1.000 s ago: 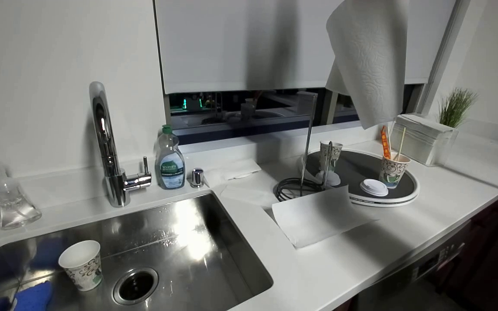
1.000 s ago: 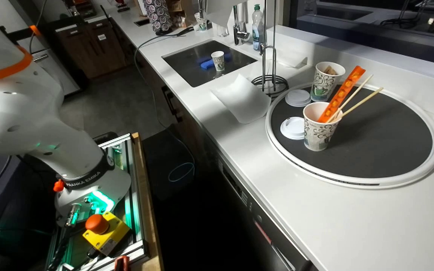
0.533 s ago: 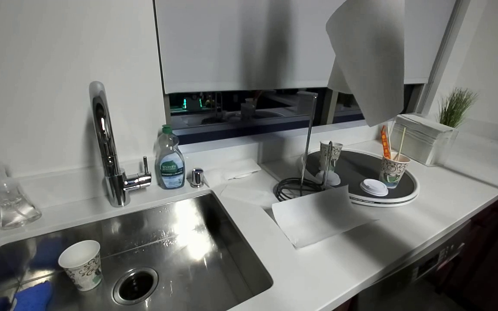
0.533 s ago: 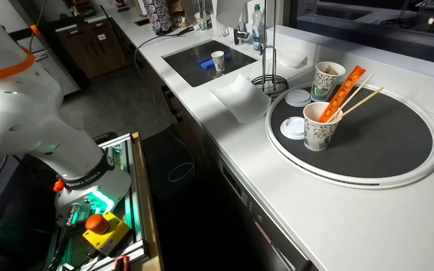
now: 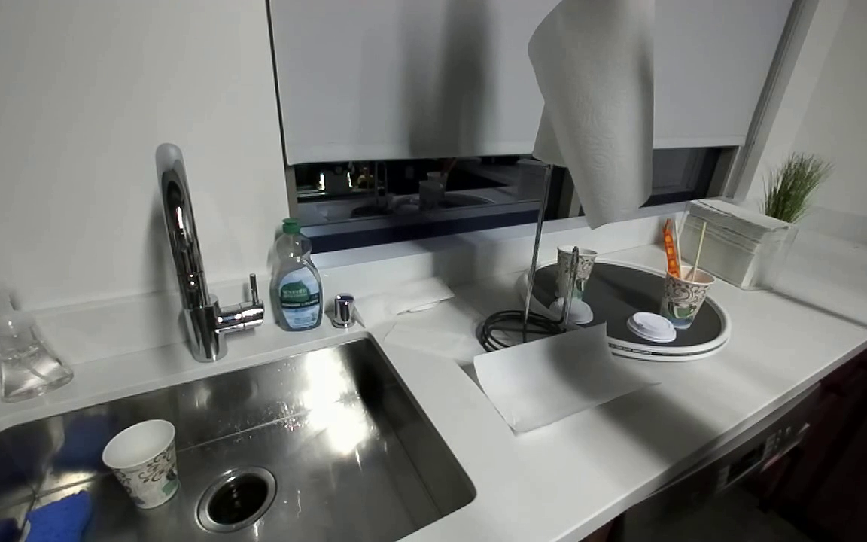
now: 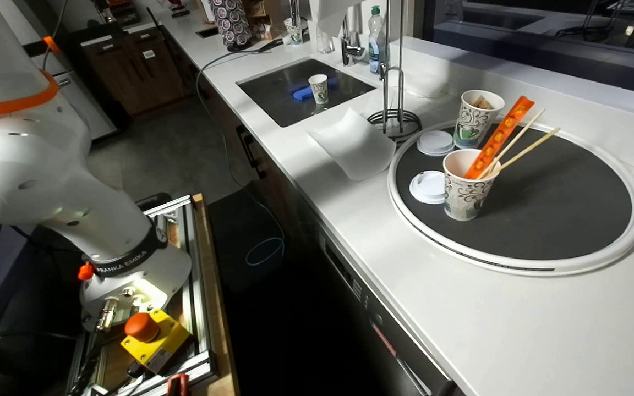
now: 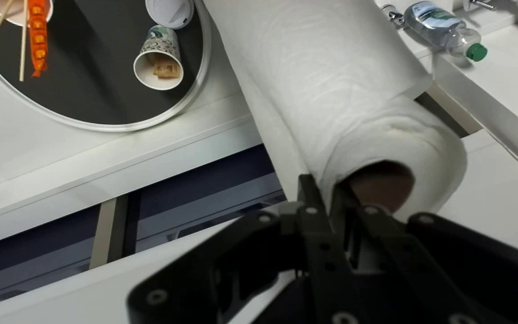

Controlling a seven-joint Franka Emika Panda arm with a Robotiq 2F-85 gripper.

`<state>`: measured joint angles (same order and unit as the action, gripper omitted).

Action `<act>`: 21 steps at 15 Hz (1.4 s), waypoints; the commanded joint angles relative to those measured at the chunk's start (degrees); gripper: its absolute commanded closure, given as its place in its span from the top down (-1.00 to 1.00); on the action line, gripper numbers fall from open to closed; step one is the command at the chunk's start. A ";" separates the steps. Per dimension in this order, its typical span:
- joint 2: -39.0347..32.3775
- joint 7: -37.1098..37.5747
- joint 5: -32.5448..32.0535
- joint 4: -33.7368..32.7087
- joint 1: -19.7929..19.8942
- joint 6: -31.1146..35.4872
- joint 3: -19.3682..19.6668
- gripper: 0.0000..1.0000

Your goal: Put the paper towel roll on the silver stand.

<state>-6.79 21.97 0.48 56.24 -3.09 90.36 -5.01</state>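
As pincer (image 7: 325,188) grips roll (image 7: 331,81) edge, stand (image 6: 386,94) apart, seemingly.

Strong glare in the sink (image 5: 320,452), the hand (image 7: 324,186) perhaps slightly out-of-focus.

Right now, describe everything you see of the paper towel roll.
The paper towel roll is a white, embossed, soft-looking cylinder with a brownish hollow core and a loose sheet hanging alongside. It hangs tilted in midair, off the silver stand. The gripper pinches its wall at one end, one finger apparently inside the core.
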 commanded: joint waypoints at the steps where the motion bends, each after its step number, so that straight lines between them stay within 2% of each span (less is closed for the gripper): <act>1: -3.77 -1.21 -1.47 -5.18 -0.96 -0.90 -0.58 -0.94; 9: -8.65 -2.86 -3.23 -9.48 -2.55 -4.13 -0.98 -0.94; 16: -11.01 -5.06 -2.42 -8.79 -3.05 -7.97 -1.07 -0.94; 21: -13.44 -6.44 0.48 -6.58 -1.82 -6.58 -1.35 -0.94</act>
<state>-18.69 16.90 -1.13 49.69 -5.67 84.96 -5.88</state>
